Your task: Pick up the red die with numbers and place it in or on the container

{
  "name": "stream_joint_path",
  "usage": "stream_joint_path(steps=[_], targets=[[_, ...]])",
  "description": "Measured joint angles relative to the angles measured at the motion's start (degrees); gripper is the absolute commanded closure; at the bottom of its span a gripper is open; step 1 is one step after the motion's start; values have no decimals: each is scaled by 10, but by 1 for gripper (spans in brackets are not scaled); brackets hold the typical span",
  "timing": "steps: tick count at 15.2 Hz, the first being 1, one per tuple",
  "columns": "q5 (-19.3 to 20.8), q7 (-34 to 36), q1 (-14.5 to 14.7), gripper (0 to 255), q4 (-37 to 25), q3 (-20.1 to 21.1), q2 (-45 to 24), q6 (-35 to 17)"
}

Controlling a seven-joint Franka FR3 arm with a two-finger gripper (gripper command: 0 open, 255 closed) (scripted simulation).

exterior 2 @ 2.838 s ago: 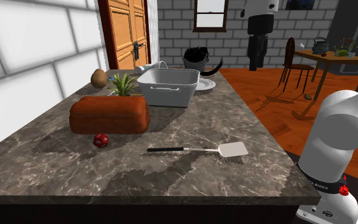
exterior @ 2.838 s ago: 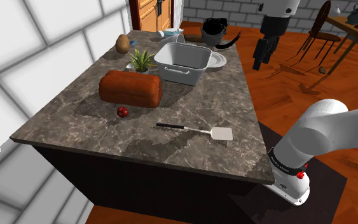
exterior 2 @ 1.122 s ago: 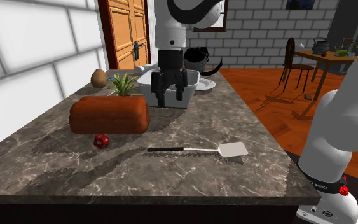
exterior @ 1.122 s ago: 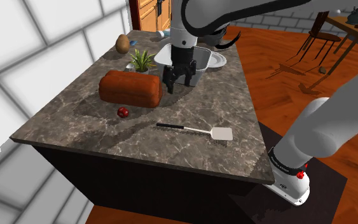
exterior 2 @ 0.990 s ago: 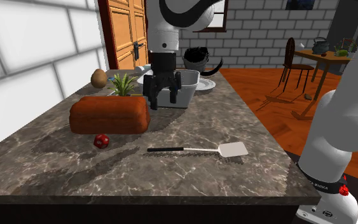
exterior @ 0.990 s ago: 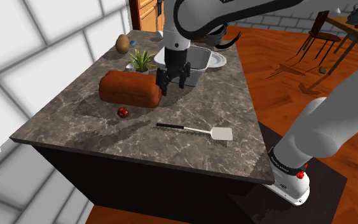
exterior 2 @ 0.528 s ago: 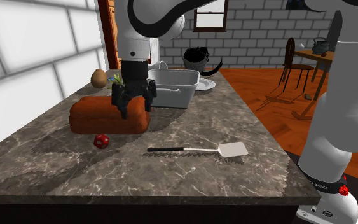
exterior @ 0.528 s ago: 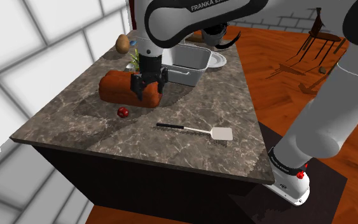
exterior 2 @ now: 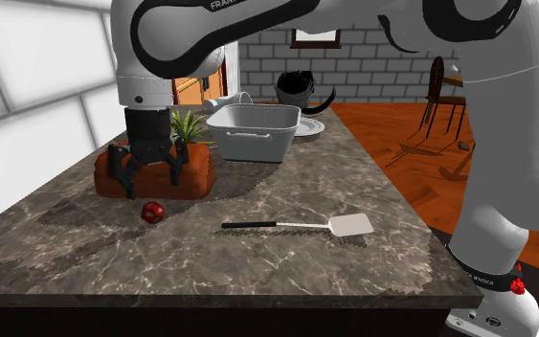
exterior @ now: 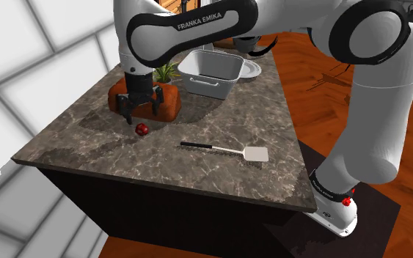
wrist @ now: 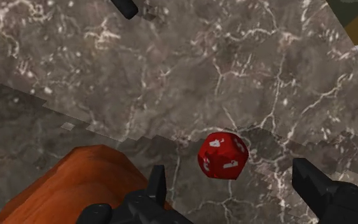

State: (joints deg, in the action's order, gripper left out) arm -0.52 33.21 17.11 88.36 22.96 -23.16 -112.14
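My hand (exterior 2: 148, 180) hangs over the marbled desk (exterior: 219, 124), fingers (wrist: 311, 181) spread wide and holding nothing. The red die (wrist: 222, 155) with white numbers lies flat on the desk below them, in the gap between the two fingers, touching neither. In the shoulder view it sits left of the frame's centre, just beside the reddish-brown loaf (exterior: 169, 102) and directly under my hand. The grey container (exterior: 205, 84) stands well apart from the die, toward the upper middle of the shoulder view, past the loaf. A spatula (exterior: 227, 150) with a black handle lies on the desk at the frame's centre, to the right of the die.
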Motion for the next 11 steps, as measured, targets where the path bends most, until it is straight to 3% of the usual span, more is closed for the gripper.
stream_joint_path(steps=[11], targets=[[12,7,10,0,7,-2,-29,-45]])
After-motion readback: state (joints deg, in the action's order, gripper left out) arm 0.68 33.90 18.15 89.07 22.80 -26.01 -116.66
